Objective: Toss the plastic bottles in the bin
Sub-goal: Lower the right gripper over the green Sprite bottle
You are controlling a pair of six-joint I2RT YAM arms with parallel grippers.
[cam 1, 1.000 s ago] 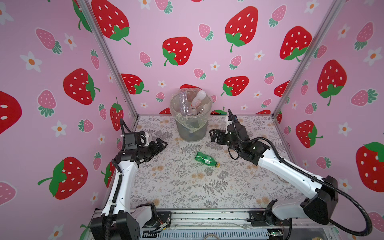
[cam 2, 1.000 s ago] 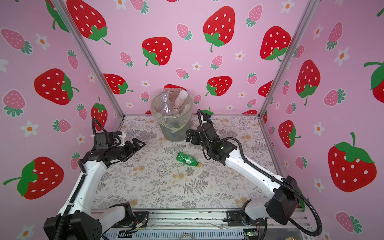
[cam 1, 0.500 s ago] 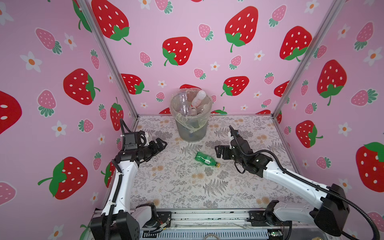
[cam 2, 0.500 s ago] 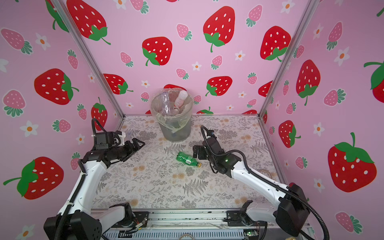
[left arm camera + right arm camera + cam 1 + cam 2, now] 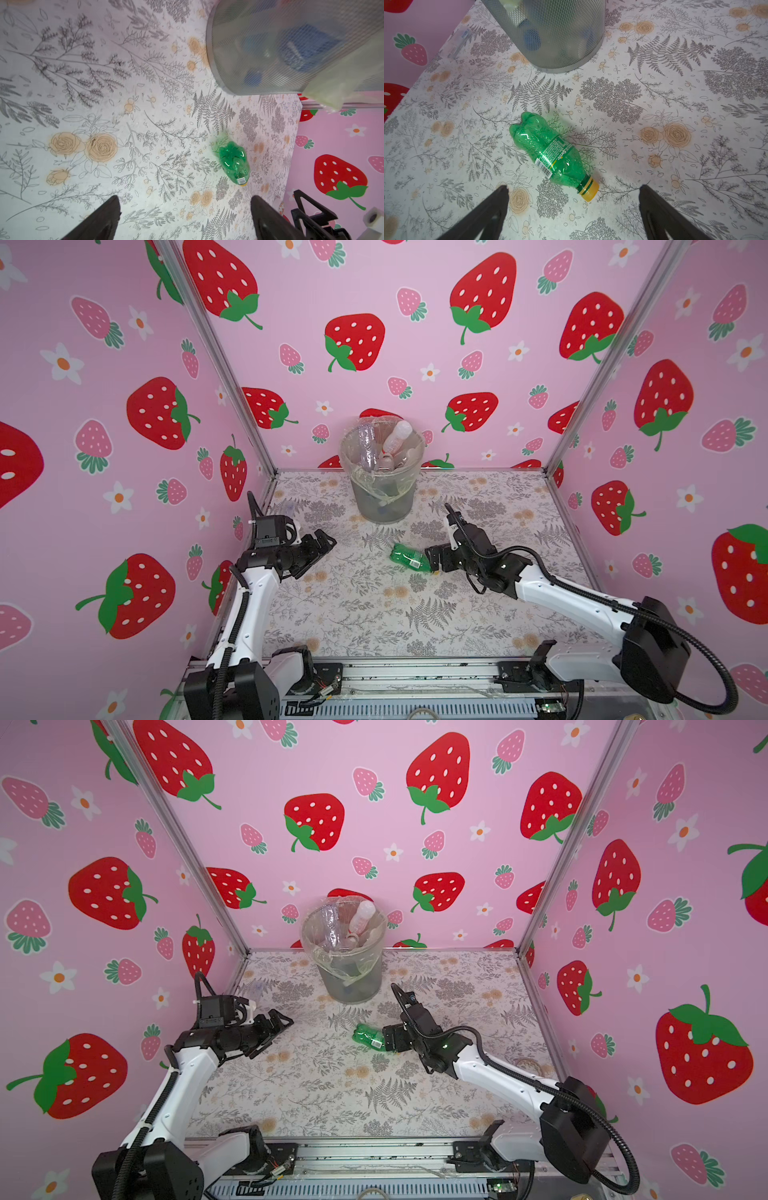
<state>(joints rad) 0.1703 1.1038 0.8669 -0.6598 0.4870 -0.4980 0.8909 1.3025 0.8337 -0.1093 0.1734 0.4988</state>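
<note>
A green plastic bottle point(image 5: 409, 558) point(image 5: 368, 1036) with a yellow cap lies on its side on the floral floor, in front of the bin point(image 5: 382, 493) point(image 5: 350, 977). Several bottles, among them a white one point(image 5: 397, 435), stick up out of the bin's clear liner. My right gripper point(image 5: 433, 559) point(image 5: 573, 188) is open and still well above the floor, its fingers over the cap end of the green bottle point(image 5: 550, 151) without touching it. My left gripper point(image 5: 326, 541) point(image 5: 185, 197) is open and empty at the left, well away from the green bottle point(image 5: 233, 162).
Pink strawberry walls close the floor on three sides, with metal posts at the back corners. A clear plastic object point(image 5: 456, 43), hard to make out, lies against the left wall near the bin point(image 5: 554, 31). The right gripper's fingers point(image 5: 307, 214) show in the left wrist view.
My right gripper has come down and forward from beside the bin towards the cap end of the green bottle. The left arm has come down a little and the bottle has stayed put.
</note>
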